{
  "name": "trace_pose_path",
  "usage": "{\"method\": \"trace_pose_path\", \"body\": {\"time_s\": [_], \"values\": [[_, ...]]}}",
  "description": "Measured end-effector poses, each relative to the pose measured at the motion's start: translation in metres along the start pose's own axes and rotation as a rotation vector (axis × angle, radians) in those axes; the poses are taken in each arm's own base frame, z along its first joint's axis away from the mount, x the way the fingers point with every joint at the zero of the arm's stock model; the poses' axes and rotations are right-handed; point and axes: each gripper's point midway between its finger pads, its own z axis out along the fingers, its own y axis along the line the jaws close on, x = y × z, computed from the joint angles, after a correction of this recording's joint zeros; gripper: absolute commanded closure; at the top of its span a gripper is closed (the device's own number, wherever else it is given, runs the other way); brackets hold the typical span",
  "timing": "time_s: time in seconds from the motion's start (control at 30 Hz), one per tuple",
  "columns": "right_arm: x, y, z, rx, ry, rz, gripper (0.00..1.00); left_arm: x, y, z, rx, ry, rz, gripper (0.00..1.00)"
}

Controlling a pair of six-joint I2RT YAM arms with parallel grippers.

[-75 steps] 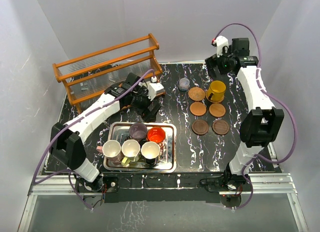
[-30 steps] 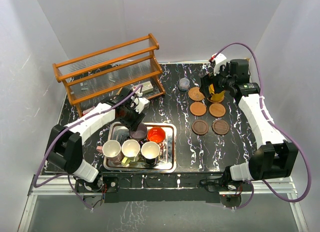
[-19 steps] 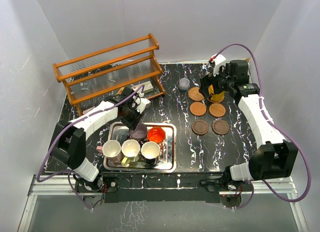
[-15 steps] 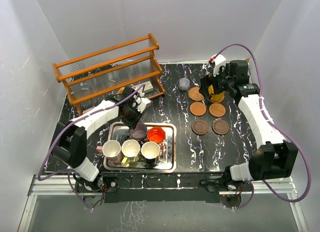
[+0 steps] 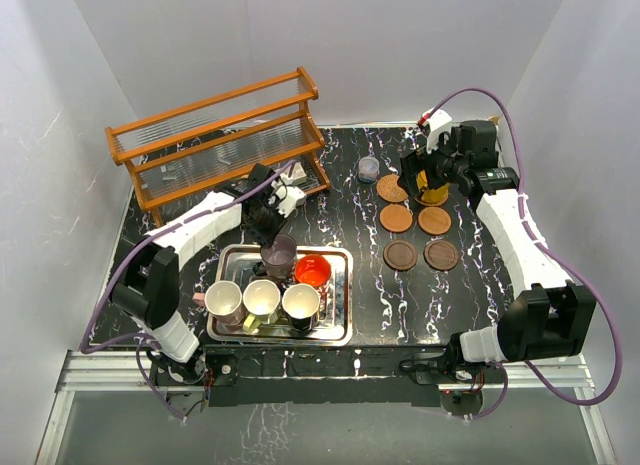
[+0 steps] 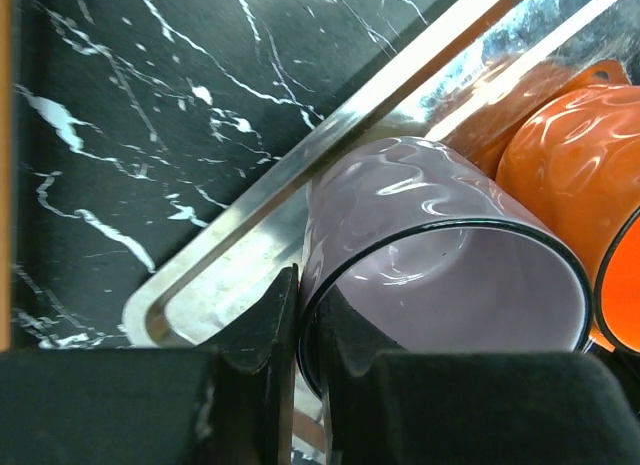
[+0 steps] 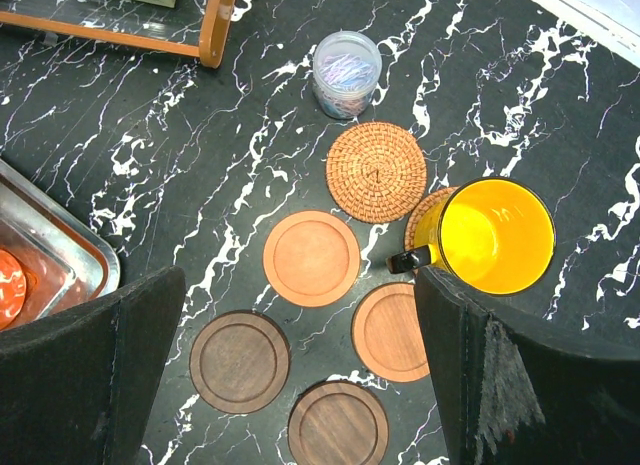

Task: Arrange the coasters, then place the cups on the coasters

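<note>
Purple mug (image 6: 440, 275): in tray (image 6: 250, 215), rim wall clamped by left gripper (image 6: 305, 320).
Bare coasters (image 7: 311, 257): well to its right.
Right gripper (image 5: 421, 176): spread wide, empty.

left arm (image 5: 195, 225): white moulded shells between black blocky joints
right arm (image 5: 512, 230): matching white shells, large black elbow block (image 5: 548, 320)
cables (image 5: 475, 89): mauve-purple, one loose loop along each arm
left gripper fingers (image 6: 265, 335): matte black, narrow, wedge-shaped
right gripper fingers (image 7: 90, 375): broad matte black slabs, scuffed pale in places
</note>
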Motion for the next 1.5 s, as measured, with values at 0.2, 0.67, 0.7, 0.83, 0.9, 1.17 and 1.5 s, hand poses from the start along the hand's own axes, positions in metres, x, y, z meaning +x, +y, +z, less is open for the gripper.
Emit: {"method": "trace_pose_path", "body": {"time_s": [0.2,0.67,0.7,0.83,0.9,1.17,1.5], "values": [[0.0,0.0,0.0,-0.001,0.0,0.0,0.02,-0.03,0.017,-0.02,-0.073,-0.066,0.044,1.0],[-0.018,0.025,0.006,-0.081,-0.043,0.045,0.06,-0.101,0.036,-0.062,-0.163,-0.251,0.007,1.0],[-0.023,0.029,0.009,-0.089,-0.052,0.046,0.06,-0.112,0.037,-0.066,-0.16,-0.278,-0.006,1.0],[-0.038,0.047,0.018,-0.123,-0.083,0.062,0.07,-0.152,0.038,-0.071,-0.141,-0.377,-0.058,1.0],[-0.042,0.054,0.021,-0.134,-0.092,0.074,0.07,-0.164,0.038,-0.068,-0.133,-0.402,-0.088,1.0],[-0.061,0.074,0.028,-0.172,-0.135,0.126,0.09,-0.197,0.029,-0.032,-0.088,-0.438,-0.201,1.0],[-0.055,0.071,0.05,-0.095,-0.104,0.192,0.22,-0.232,0.004,-0.014,-0.077,-0.491,-0.315,1.0]]}}
